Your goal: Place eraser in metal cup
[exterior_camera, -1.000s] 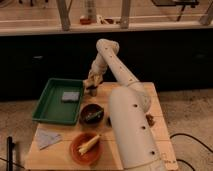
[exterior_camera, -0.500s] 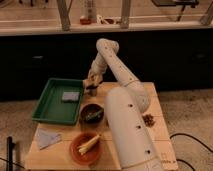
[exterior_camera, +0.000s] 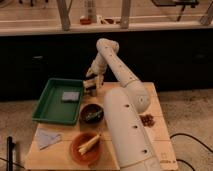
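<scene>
My gripper (exterior_camera: 92,81) hangs at the end of the white arm (exterior_camera: 117,65) over the back of the wooden table (exterior_camera: 159,134), just right of the green tray (exterior_camera: 47,107). A small dark cylindrical thing right under it looks like the metal cup (exterior_camera: 93,91); it is partly hidden by the gripper. A flat grey block (exterior_camera: 70,96) lies in the tray; I cannot tell whether it is the eraser. The gripper holds nothing.
A dark brown bowl (exterior_camera: 92,113) with something greenish in it stands in front of the gripper. An orange bowl (exterior_camera: 86,146) with pale sticks stands at the front. A blue-grey cloth (exterior_camera: 47,137) lies front left. A reddish-brown clump (exterior_camera: 146,120) lies at the right.
</scene>
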Motion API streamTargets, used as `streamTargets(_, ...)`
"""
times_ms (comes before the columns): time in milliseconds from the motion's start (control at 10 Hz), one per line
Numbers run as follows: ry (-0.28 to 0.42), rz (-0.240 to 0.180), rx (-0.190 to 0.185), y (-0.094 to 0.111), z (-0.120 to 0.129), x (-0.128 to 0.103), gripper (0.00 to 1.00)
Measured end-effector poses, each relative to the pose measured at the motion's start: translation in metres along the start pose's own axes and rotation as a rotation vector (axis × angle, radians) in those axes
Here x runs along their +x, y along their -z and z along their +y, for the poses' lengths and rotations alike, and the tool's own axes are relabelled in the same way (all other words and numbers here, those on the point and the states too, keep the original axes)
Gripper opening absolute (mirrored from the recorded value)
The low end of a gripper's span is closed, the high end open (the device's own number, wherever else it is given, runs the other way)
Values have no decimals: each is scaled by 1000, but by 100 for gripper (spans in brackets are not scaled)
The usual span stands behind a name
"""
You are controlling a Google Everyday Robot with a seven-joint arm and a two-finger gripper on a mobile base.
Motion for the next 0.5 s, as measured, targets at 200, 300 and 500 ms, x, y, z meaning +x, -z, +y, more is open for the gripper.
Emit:
streamTargets(200,-1,-1,1,1,1,1,80)
streamTargets(300,3,-3,0,0,1,0,80)
streamTargets(500,6,-6,1,0,2,-2,80)
